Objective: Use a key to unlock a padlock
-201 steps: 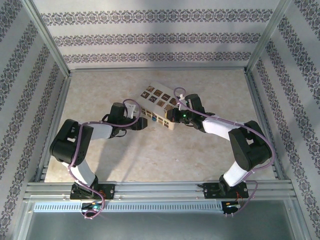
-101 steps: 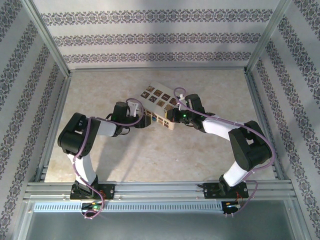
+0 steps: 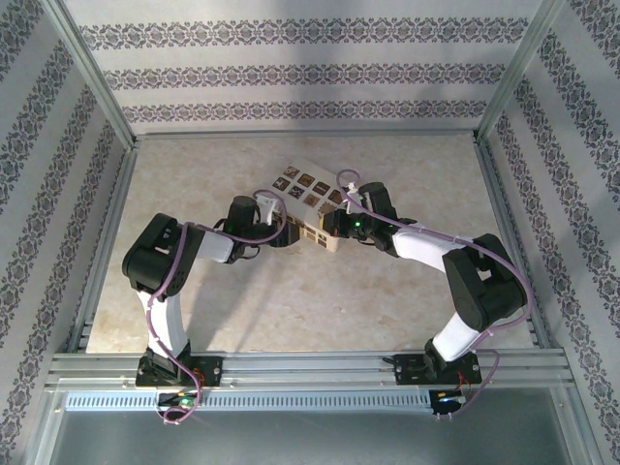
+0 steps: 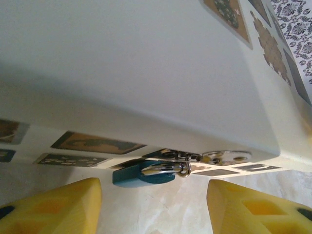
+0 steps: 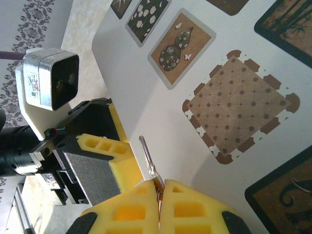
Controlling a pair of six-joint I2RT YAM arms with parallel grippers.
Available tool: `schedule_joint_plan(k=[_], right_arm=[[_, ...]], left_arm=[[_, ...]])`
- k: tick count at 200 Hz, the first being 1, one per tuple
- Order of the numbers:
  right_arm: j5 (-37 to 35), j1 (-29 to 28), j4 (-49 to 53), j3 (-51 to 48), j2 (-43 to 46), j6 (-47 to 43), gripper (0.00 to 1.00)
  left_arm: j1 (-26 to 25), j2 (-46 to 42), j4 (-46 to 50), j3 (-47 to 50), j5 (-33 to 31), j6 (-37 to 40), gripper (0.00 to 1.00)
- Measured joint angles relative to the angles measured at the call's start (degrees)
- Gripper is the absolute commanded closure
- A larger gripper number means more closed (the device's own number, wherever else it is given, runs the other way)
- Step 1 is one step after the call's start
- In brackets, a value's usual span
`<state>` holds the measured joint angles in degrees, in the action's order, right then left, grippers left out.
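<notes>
The tiny blue padlock (image 4: pixel 141 174) hangs from a silvery hasp (image 4: pixel 225 157) on the lower edge of the cream box (image 4: pixel 146 73), its shackle (image 4: pixel 168 168) threaded through the hasp ring. My left gripper (image 4: pixel 153 209) is open, its yellow fingers (image 4: pixel 53 204) standing either side of the padlock and just short of it. In the top view this gripper (image 3: pixel 279 232) sits at the box's near-left side. My right gripper (image 5: pixel 161 187) is shut on a thin silver key (image 5: pixel 147 158), whose blade sticks out over the box's top face. The right gripper (image 3: pixel 336 224) is at the box's near-right end.
The cream box (image 3: pixel 308 199) with dark patterned squares lies mid-table between the two grippers. The left gripper's fingers (image 5: pixel 105 148) and wrist camera (image 5: pixel 48 78) sit close beside the key. Patterned walls and metal rails (image 3: pixel 291 363) enclose the marble-look table (image 3: pixel 320 300).
My left arm has swung right and forward, bringing its open gripper up against the box's near-left side around the padlock. The right arm and key have stayed put.
</notes>
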<state>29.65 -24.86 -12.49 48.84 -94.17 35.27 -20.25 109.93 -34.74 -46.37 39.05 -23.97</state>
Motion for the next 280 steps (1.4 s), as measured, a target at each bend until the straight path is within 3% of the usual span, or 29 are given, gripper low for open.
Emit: schedule_joint_plan(k=[128,280], right_arm=[[0.0,0.0,0.0,0.0,0.0,0.0,1.00],[0.0,0.0,-0.5,-0.2,0.0,0.0,1.00]], left_arm=[[-3.0,2.0,0.0,-1.8,0.4,-0.2,0.56],[-3.1,3.0,-1.9,-1.8,-1.7,-5.4,0.66]])
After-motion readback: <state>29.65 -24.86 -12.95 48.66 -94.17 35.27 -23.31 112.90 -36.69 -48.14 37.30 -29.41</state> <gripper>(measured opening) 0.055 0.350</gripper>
